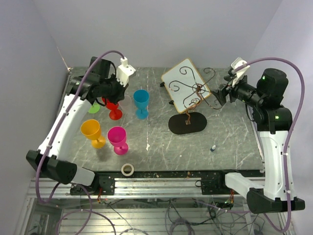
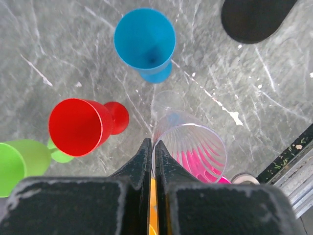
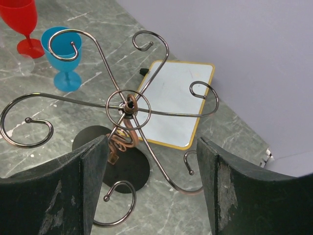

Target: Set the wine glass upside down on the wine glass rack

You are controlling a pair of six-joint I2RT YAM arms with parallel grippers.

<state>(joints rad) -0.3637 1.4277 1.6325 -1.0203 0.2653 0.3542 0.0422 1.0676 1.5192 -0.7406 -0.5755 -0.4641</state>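
Now your left gripper (image 2: 152, 143) has its jaws clamped on the clear wine glass (image 2: 195, 147) rim, beside the blue cup (image 2: 145, 36); your right gripper (image 3: 152, 147), jaws wide apart, faces the wine glass rack (image 3: 128, 104)

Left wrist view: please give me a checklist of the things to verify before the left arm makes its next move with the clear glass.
1. Left pincer closed on the rim of the clear ribbed wine glass: ok, it appears to pinch the rim.
2. Glass lifted off the table: ok.
3. Glass turned mouth down: not ok, the mouth faces the wrist camera.
4. Dark wire wine glass rack standing, curled arms empty: ok.
5. Right pincer away from the rack: not ok, it hangs open right over it.
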